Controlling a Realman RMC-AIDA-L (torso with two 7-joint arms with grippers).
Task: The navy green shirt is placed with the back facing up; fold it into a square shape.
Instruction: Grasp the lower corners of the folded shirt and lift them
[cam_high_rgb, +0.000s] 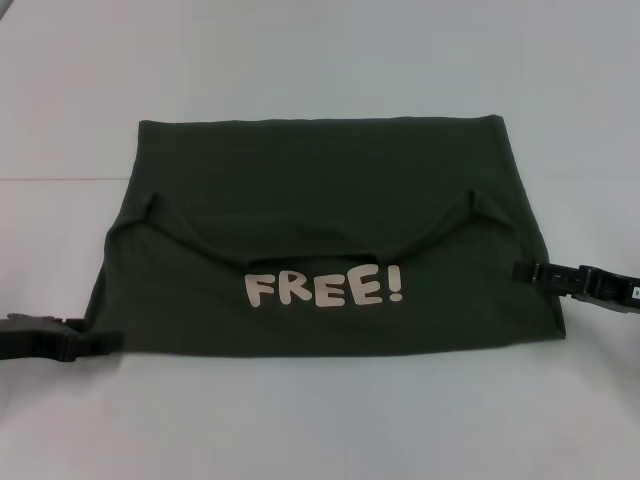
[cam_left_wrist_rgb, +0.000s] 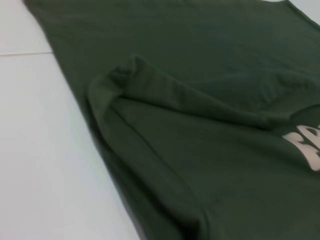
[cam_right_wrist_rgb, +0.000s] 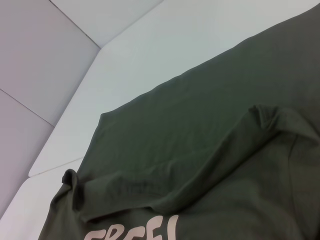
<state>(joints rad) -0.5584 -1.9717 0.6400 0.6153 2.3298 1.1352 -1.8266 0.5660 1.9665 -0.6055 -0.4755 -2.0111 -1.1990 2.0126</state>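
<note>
Head view: the navy green shirt (cam_high_rgb: 320, 240) lies flat at the middle of the white bench (cam_high_rgb: 320, 430), its near part folded back over the rest so that the off-white "FREE!" lettering (cam_high_rgb: 325, 288) faces up. The folded layer ends in a sagging edge with a small peak at each end. The left pincer (cam_high_rgb: 105, 342) sits low at the shirt's near left corner, its tip touching or just beside the cloth; the right pincer (cam_high_rgb: 522, 271) meets the shirt's right edge, farther from the robot than the left one. Both show only as dark shapes, the arms behind them cut off by the frame, and I cannot tell whether either is wide, narrow or gripping fabric. Left wrist view: no fingers in sight; the shirt (cam_left_wrist_rgb: 200, 125) fills most of the frame, with one bunched peak of the fold (cam_left_wrist_rgb: 127, 72) standing up and a scrap of lettering (cam_left_wrist_rgb: 307, 147) cut off at the frame's edge. Bare bench (cam_left_wrist_rgb: 40, 150) lies beside the cloth. Right wrist view: again no fingers; the shirt (cam_right_wrist_rgb: 200, 140) with both raised peaks, one of them (cam_right_wrist_rgb: 72, 182) possibly a pinched corner, and the tops of the letters (cam_right_wrist_rgb: 135, 232) clipped by the frame. Bench (cam_right_wrist_rgb: 150, 55) and a pale wall (cam_right_wrist_rgb: 35, 60) lie beyond.
</note>
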